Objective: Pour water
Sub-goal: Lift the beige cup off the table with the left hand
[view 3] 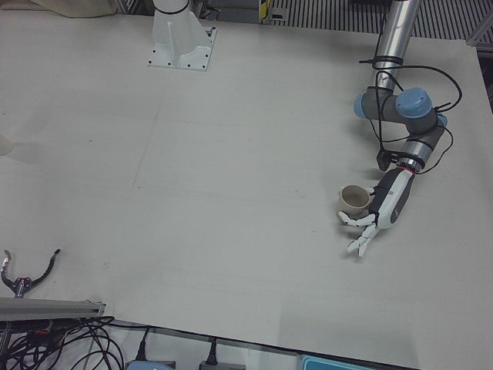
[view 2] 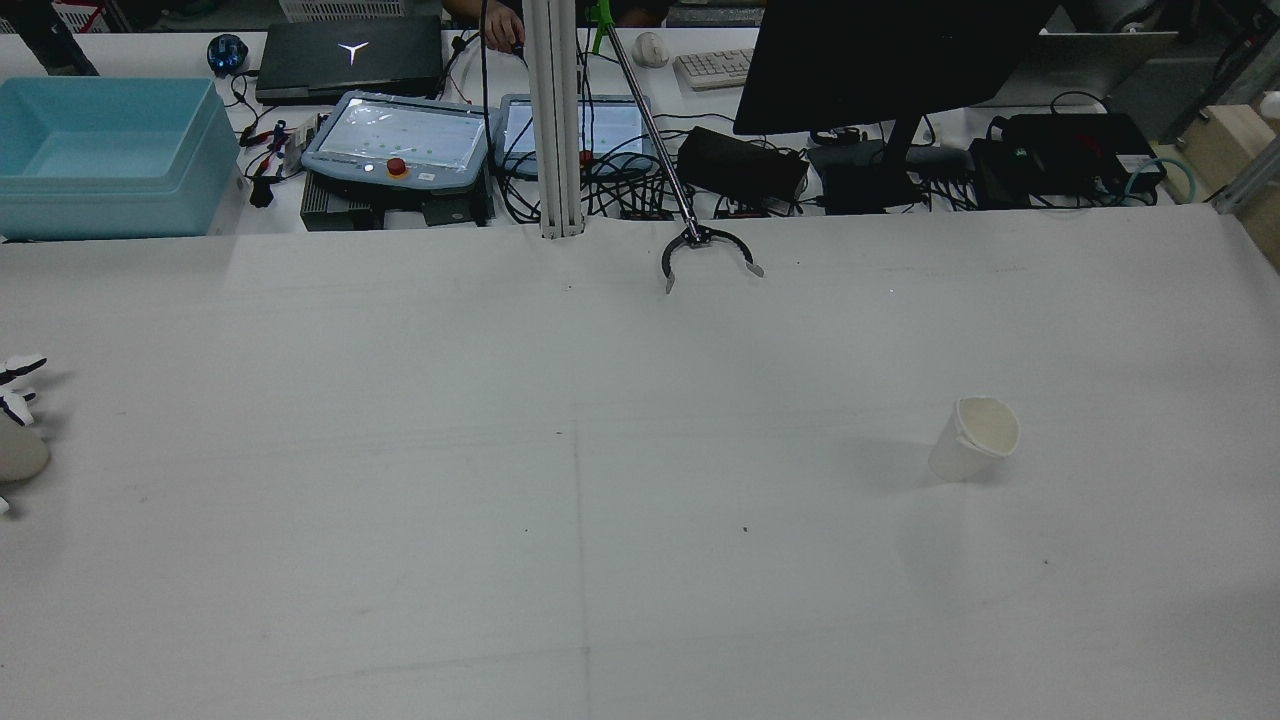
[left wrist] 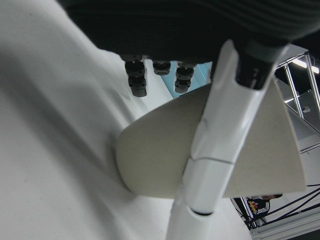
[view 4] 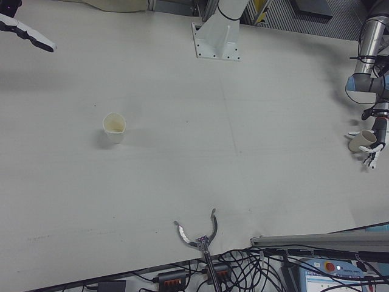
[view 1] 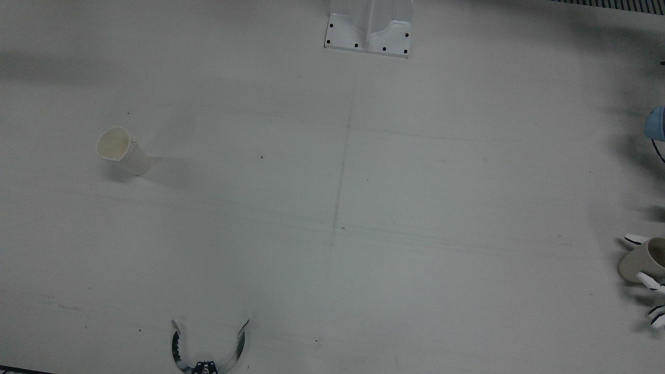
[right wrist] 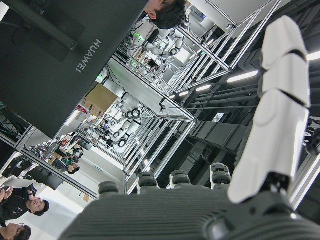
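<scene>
The left hand [view 3: 373, 220] curled around a tan cup [view 3: 353, 200].
Its fingers [left wrist: 210, 150] hugged it, ready to carry water to the far white cup [view 1: 122, 150]; the right hand [view 4: 27, 33] hung open, empty.

This was a robotics lab. Along the top of the rear view, behind the white table [view 2: 640, 560], sat two teach pendants [view 2: 405, 140] with red stop buttons, a laptop [view 2: 345, 60], a keyboard [view 2: 712, 66], a dark monitor [view 2: 890, 60] and tangled cables [view 2: 620, 190]. In the right hand view, aluminium framing [right wrist: 165, 100] and other white robots [right wrist: 127, 117] filled the middle of the frame.
</scene>
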`<state>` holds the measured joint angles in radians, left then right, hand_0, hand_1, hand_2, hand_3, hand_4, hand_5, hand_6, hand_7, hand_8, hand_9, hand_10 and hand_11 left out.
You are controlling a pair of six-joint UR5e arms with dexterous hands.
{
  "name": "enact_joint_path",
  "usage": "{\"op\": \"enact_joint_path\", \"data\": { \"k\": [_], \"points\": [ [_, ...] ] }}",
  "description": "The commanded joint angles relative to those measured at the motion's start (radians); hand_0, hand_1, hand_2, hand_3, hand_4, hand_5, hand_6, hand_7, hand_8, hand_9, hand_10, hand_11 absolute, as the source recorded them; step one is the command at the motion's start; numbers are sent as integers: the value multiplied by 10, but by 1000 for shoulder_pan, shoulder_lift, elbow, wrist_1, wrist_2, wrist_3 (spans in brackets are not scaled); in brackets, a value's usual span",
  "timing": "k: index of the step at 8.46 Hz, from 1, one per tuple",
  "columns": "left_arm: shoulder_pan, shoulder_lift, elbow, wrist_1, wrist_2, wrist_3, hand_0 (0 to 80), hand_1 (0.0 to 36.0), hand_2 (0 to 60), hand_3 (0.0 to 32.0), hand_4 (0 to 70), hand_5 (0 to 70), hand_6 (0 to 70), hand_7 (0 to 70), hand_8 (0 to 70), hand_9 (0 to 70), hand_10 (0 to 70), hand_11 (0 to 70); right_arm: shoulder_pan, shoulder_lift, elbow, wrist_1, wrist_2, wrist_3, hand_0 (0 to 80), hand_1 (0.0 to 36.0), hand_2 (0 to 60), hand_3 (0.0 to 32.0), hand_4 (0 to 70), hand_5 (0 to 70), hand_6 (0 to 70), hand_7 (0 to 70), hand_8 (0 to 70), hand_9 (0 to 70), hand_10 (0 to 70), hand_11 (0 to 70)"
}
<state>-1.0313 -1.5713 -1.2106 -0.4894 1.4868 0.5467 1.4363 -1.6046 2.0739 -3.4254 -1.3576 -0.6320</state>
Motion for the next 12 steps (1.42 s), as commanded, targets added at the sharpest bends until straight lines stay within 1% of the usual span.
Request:
{"op": "enact_joint_path", "data": {
  "k": [1,2,3,4,5,6,7,8,10,11,12],
  "points": [
    [-1,5,-7,35,-3,-40,800,360,0,0,651,700,115,160,52,26,102,188,-1,-2,0,0,0,2,498,187,130,150,0,63,42,46,42,27,0,0],
    [-1,10,-7,41,-5,-66,800,360,0,0,657,700,124,169,56,30,104,192,-1,-2,0,0,0,2,499,186,128,150,0,62,42,49,43,29,0,0],
    [-3,13,-9,51,-3,-92,800,360,0,0,653,700,145,200,67,44,110,200,-1,0,2,0,2,3,499,185,127,158,0,63,42,48,44,29,0,0],
    [-4,14,-17,55,-2,-128,800,360,478,0,676,700,162,212,80,55,122,217,-4,2,5,0,3,8,498,185,126,160,0,63,42,48,43,28,0,0],
    [-7,23,-74,84,-2,-158,800,360,600,0,681,700,157,201,80,51,122,215,-8,15,2,0,5,6,499,185,126,162,0,62,43,51,43,28,0,0],
    [-9,72,-163,103,-3,-162,800,360,437,0,684,700,138,169,68,34,106,193,-28,15,-3,0,5,3,501,187,133,166,0,63,50,62,45,30,0,0],
    [-10,115,-252,133,-6,-162,800,360,116,0,658,700,117,137,55,16,90,169,-34,15,-24,0,5,5,508,200,155,178,0,66,53,76,42,26,0,0],
    [-9,120,-263,144,-8,-159,800,360,0,0,652,700,100,118,48,9,77,152,-39,15,-28,0,3,5,511,203,155,184,0,66,54,80,42,27,0,0],
    [-9,122,-265,144,-6,-162,800,360,0,0,675,700,90,114,48,9,71,143,-48,14,-64,0,2,6,506,197,144,184,0,65,46,65,40,24,0,0],
    [-10,122,-265,144,-5,-165,800,360,0,0,700,700,92,120,48,11,72,144,-48,15,-64,0,2,8,504,194,143,178,0,64,48,64,43,27,0,0],
    [-10,122,-264,144,-3,-171,800,360,0,0,700,700,93,124,48,13,72,143,-48,15,-66,-2,0,5,505,199,146,190,0,64,41,54,40,23,0,0]
  ]
}}
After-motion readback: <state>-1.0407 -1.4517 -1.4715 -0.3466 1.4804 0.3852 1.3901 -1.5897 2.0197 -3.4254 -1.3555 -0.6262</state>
